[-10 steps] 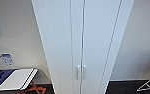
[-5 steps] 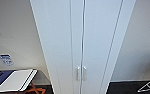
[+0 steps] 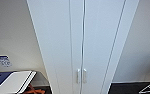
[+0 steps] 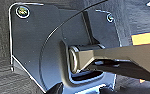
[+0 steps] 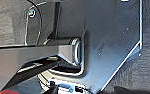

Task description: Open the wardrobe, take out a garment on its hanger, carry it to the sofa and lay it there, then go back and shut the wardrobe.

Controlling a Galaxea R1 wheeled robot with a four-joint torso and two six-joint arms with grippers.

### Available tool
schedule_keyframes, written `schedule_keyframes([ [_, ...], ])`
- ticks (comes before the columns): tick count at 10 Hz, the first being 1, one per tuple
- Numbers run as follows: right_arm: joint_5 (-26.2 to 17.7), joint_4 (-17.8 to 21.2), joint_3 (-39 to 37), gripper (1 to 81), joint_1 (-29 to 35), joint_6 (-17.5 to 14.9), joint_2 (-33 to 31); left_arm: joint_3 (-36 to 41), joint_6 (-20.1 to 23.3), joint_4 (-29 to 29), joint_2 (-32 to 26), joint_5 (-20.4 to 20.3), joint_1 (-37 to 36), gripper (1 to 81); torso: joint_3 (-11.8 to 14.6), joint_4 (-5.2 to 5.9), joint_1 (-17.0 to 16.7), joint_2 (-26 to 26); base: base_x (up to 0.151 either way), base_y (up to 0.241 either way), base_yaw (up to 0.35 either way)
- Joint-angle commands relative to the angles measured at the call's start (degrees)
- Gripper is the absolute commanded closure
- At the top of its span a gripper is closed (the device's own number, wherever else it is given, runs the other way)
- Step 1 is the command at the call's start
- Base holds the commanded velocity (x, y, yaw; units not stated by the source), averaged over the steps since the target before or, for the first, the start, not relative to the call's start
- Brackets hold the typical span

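You face the wardrobe (image 3: 82, 37), doors shut, its paired handles (image 3: 81, 75) dead ahead of your grippers, whose finger state cannot be told; expect light, rigid doors, best pulled by a handle.

From my head view the wardrobe (image 3: 83, 45) runs off the top and bottom edges, its closed doors hide whatever is inside, and I can't read the wall labels (image 3: 3, 60).

Lighting: bright, even; wardrobe (image 3: 81, 45) doors white, nearly washed out. Head view: soft overall, verticals splayed toward edges. Wrist views: dim, blurred, glare lines along plate edges.
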Motion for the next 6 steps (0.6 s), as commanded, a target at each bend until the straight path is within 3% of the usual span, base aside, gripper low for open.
schedule_keyframes([
  [1, -3.7, -0.6, 0.4, 1.0, 1.7, -0.2, -0.8, 0.7, 0.1, 0.1, -0.5, 2.9, -1.6, 1.0, 0.0, 0.0, 0.0, 0.0, 0.075, 0.0, 0.0],
  [2, -3.7, -0.6, 0.4, 1.0, 1.7, -0.2, -0.8, 0.7, 0.1, 0.1, -0.5, 2.9, -1.5, 1.0, 0.0, 0.0, 0.0, 0.0, 0.069, 0.0, 0.0],
  [6, -3.7, -0.4, 0.8, 1.0, 1.7, -0.1, -0.8, 1.0, -0.1, -0.1, -0.5, 3.0, -1.6, 1.0, 0.0, 0.0, 0.0, 0.0, 0.0, 0.0, 0.0],
])
